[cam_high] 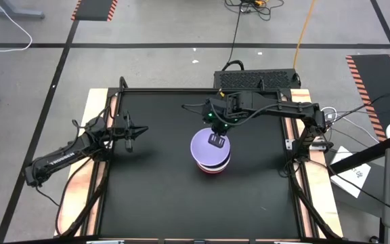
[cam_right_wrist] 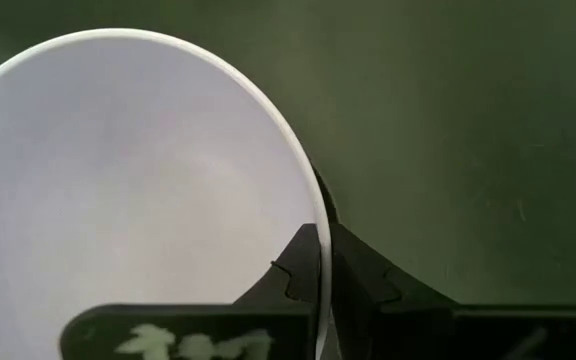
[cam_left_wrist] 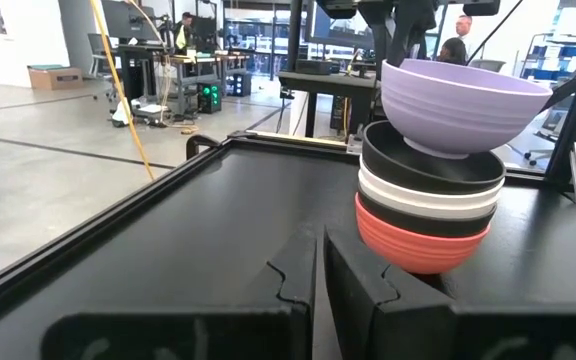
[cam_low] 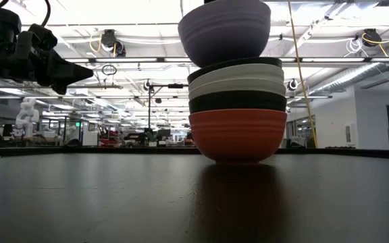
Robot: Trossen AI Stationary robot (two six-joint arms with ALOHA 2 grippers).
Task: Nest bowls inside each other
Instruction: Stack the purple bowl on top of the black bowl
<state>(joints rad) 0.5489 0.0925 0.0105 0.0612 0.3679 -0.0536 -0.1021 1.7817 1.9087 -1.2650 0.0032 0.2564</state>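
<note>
A stack of bowls (cam_low: pixel 238 101) stands on the black table right of its middle: red at the bottom (cam_low: pixel 238 135), then black, two white and a black one on top. The lavender bowl (cam_high: pixel 205 148) (cam_left_wrist: pixel 463 100) sits tilted in the top black bowl's mouth, most of it above that rim. My right gripper (cam_high: pixel 215 140) is over it, shut on its rim. My left gripper (cam_high: pixel 128 139) (cam_left_wrist: pixel 318 250) hovers shut over the table's left part, pointing toward the stack and holding nothing. My right gripper pinches the lavender bowl's rim (cam_right_wrist: pixel 320 250) on its far side, one finger inside the bowl and one outside, coming from above and pointing down. The bowl is tilted, its bottom (cam_low: pixel 225 64) within the top black bowl's rim; whether it rests there I cannot tell.
A raised dark frame (cam_high: pixel 181 91) borders the table's far edge and sides, with a black box and cables (cam_high: pixel 256 80) beyond the far edge. Bare black table (cam_high: pixel 154 196) lies left of and nearer than the stack. People show far off in the room behind.
</note>
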